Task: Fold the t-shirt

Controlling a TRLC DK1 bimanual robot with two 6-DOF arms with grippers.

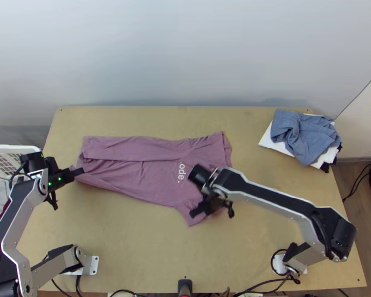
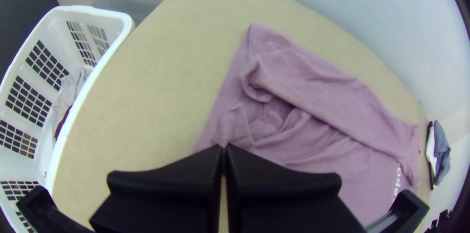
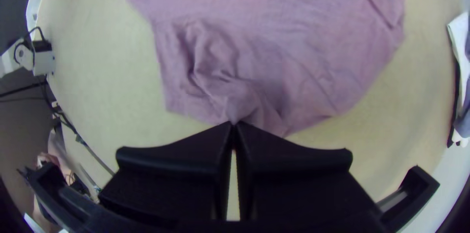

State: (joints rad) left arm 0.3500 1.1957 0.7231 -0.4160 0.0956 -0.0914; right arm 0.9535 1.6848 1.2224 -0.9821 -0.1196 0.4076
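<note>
- At the far left, beside the surface (image 1: 114, 250), I see the basket (image 2: 128, 28) with cloth inside.
- The left hand (image 2: 224, 148) is at the hem end of the t-shirt (image 1: 131, 173), its fingers closed on the near corner, where creases gather.
- Between the two hands, the t-shirt lies flat on the surface, some wrinkles in it. Its long axis runs left to right, roughly along the far edge: hem to the left, shoulders to the right, near edge slanting towards me.
- The far side is already turned in over the body as a long strip. The near side isn't turned in, and its sleeve (image 1: 189, 216) sticks out towards me. I'd call it one lengthwise fold done; the matching near fold and the fold across its length look to be left.
- The right hand (image 3: 235, 124) pinches the cloth by the near shoulder, pulling up a bunched ridge. Lifting both grips over together would probably make the second fold.
- At the far right sits a pile, a blue cloth (image 1: 301, 133) on top of white.
</note>
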